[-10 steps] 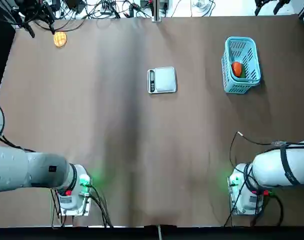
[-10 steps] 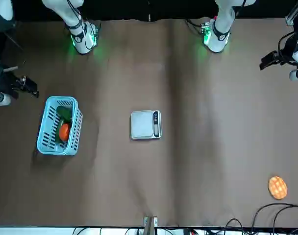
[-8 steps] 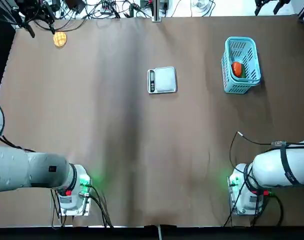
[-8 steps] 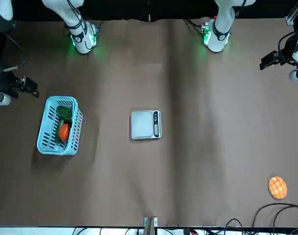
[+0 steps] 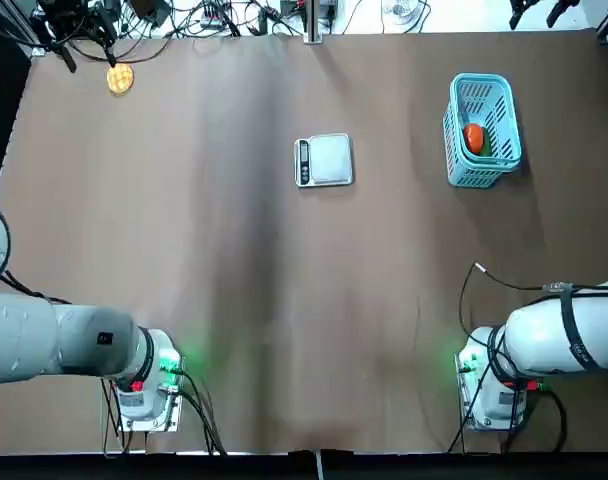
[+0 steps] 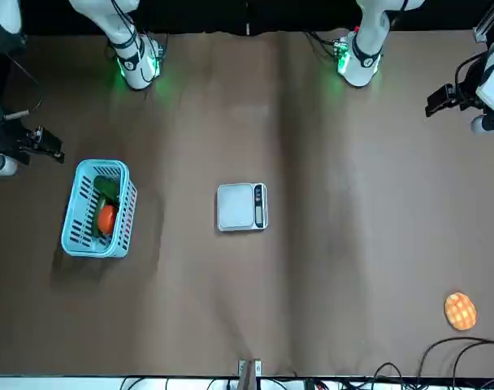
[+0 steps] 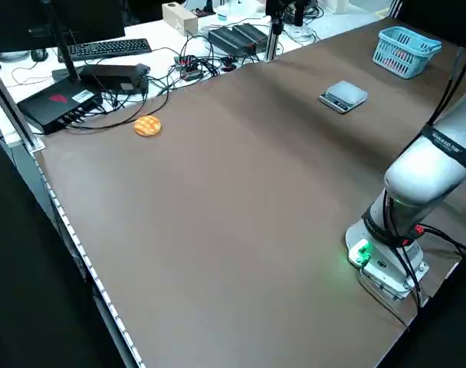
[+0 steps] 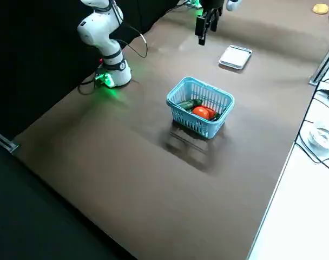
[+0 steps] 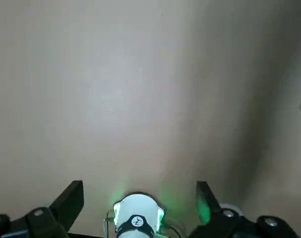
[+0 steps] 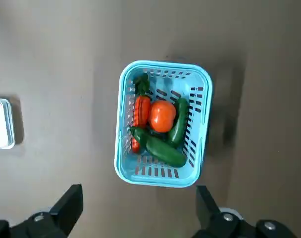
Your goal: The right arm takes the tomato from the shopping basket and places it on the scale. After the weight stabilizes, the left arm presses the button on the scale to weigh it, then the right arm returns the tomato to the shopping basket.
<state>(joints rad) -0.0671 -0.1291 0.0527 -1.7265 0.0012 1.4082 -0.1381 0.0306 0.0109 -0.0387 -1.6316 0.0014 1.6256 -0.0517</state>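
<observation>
Directly below right end effector (image 10: 135, 210): tomato (image 10: 162, 116)

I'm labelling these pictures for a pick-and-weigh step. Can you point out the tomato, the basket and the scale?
tomato (image 10: 162, 116): right wrist view, middle of its red top.
basket (image 10: 163, 180): right wrist view, slatted blue end wall.
scale (image 5: 331, 157): top view, centre of the silver platform.

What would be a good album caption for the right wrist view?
Open right gripper hovering high above the shopping basket, where the tomato sits among green vegetables; the scale peeks in at the edge.
</observation>
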